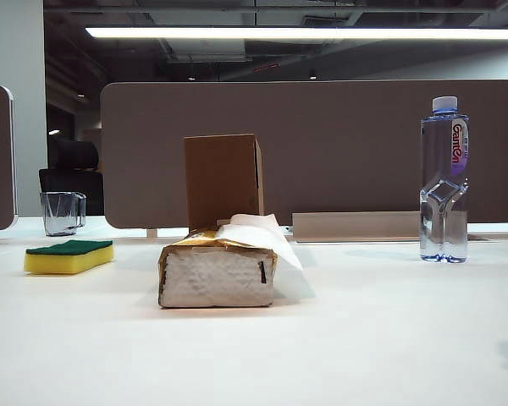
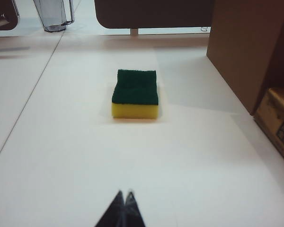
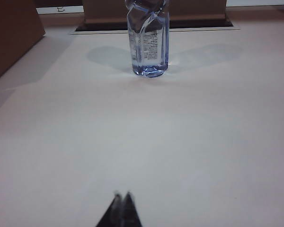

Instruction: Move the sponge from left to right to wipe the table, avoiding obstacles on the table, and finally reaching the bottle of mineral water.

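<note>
The yellow sponge (image 1: 69, 255) with its dark green top lies flat on the white table (image 1: 364, 338) at the left. In the left wrist view the sponge (image 2: 135, 93) is some way ahead of my left gripper (image 2: 124, 193), which is shut and empty. At the table's middle sits the gold-wrapped tissue pack (image 1: 218, 271), with the upright brown cardboard box (image 1: 223, 180) behind it. The bottle of mineral water (image 1: 444, 179) stands at the right. My right gripper (image 3: 122, 194) is shut and empty, well short of the bottle (image 3: 148, 40). Neither gripper shows in the exterior view.
A clear glass cup (image 1: 62, 211) stands behind the sponge at the far left. A brown partition (image 1: 347, 144) runs along the table's back edge. The box (image 2: 248, 47) and the tissue pack's corner (image 2: 277, 123) flank the left wrist view.
</note>
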{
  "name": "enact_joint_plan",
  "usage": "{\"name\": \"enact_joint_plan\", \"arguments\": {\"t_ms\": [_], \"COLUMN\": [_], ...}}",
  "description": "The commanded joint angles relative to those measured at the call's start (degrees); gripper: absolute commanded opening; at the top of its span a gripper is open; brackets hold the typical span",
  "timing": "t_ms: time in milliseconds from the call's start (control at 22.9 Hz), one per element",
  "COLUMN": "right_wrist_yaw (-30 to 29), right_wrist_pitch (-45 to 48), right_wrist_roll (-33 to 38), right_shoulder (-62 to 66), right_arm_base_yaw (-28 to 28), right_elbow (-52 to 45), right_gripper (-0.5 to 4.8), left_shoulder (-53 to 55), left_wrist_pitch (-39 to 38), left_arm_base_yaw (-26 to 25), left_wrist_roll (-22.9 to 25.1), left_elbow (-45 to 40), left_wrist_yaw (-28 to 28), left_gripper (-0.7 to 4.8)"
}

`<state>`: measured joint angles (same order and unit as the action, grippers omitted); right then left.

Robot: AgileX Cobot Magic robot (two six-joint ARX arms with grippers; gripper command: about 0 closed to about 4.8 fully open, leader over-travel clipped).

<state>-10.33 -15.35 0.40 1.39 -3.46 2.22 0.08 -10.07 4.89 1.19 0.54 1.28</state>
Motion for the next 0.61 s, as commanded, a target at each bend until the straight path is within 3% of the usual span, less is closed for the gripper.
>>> {"name": "enact_joint_plan", "arguments": {"t_ms": [44, 611], "right_wrist_yaw": [-0.28, -0.31], "right_wrist_pitch": [0.59, 0.59], "right_wrist_roll": [0.2, 0.22], "right_shoulder": [0.04, 0.04], "right_arm_base_yaw": [-0.07, -0.04], "right_elbow": [-0.09, -0.09], "right_gripper": [-0.08, -0.08], "left_shoulder": [0.07, 0.07], "left_wrist_pitch": [-0.48, 0.04], "left_arm_base_yaw": [0.0, 0.0], "left_wrist_roll": [-0.37, -0.37], "left_elbow": [-0.04, 0.07], "left_wrist_yaw": [0.02, 0.07], "left_gripper": [-0.06, -0.05]}}
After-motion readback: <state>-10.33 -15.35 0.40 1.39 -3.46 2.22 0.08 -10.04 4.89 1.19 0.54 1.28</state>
